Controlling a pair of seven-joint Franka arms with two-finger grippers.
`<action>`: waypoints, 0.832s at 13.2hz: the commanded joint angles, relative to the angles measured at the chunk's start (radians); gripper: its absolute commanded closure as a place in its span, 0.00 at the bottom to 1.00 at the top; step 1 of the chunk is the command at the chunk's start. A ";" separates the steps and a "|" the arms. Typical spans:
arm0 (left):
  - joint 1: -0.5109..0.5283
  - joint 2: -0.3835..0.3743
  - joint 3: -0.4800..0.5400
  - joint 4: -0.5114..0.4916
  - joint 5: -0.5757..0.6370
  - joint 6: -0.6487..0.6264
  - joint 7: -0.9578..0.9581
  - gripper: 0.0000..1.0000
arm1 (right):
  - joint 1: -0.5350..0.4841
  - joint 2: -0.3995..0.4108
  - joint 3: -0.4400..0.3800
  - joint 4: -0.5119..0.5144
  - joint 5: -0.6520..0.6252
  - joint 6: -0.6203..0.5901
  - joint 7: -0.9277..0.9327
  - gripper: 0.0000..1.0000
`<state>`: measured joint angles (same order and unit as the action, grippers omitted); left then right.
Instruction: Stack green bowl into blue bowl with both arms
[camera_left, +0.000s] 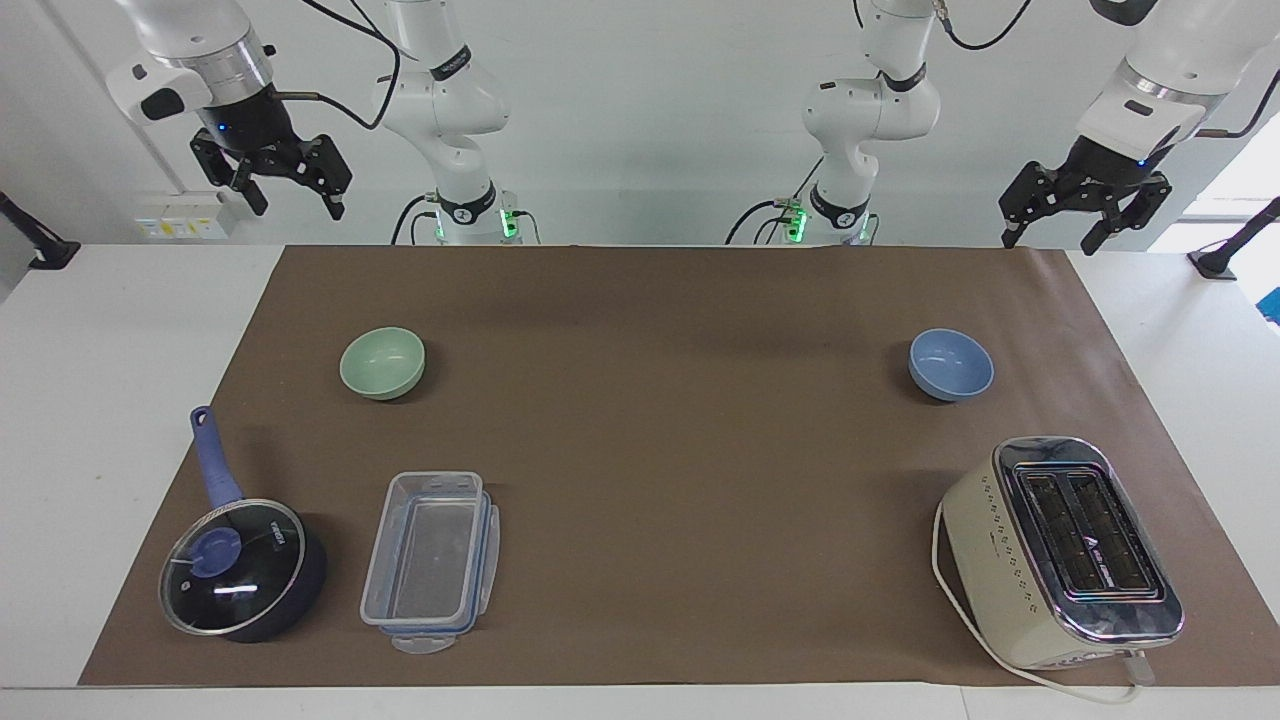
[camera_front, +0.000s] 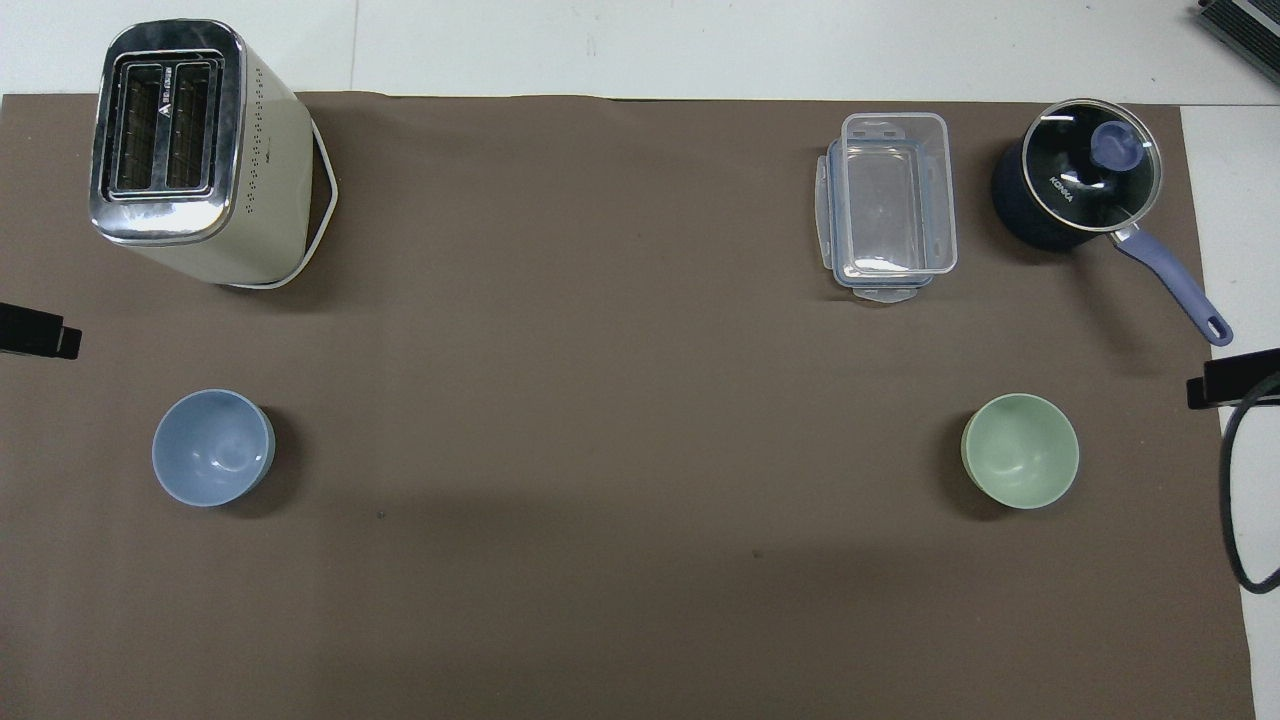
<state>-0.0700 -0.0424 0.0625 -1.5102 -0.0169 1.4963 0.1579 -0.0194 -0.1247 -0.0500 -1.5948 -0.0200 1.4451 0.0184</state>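
The green bowl (camera_left: 382, 362) (camera_front: 1020, 464) stands upright and empty on the brown mat toward the right arm's end of the table. The blue bowl (camera_left: 951, 364) (camera_front: 213, 447) stands upright and empty toward the left arm's end, level with the green bowl. My right gripper (camera_left: 292, 205) hangs open and empty high over the table's edge near its own base. My left gripper (camera_left: 1050, 240) hangs open and empty high over the table's edge at the other end. In the overhead view only the tips of the left gripper (camera_front: 40, 335) and the right gripper (camera_front: 1235, 378) show at the frame's sides.
A dark saucepan with a glass lid and blue handle (camera_left: 240, 565) and a clear plastic box (camera_left: 430, 560) lie farther from the robots than the green bowl. A cream toaster (camera_left: 1060, 550) stands farther out than the blue bowl. The brown mat (camera_left: 660, 450) covers the table.
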 joint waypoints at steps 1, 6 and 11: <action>-0.002 -0.007 0.000 0.008 0.008 -0.019 0.008 0.00 | -0.005 -0.026 0.007 -0.034 -0.006 0.024 0.014 0.00; -0.002 -0.007 0.000 0.008 0.008 -0.007 0.006 0.00 | -0.007 -0.027 0.007 -0.034 -0.006 0.024 0.014 0.00; -0.002 -0.007 0.000 0.007 0.008 -0.016 0.005 0.00 | -0.007 -0.027 0.007 -0.034 -0.006 0.026 0.017 0.00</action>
<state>-0.0700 -0.0425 0.0625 -1.5102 -0.0169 1.4964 0.1579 -0.0194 -0.1253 -0.0500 -1.5959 -0.0200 1.4451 0.0184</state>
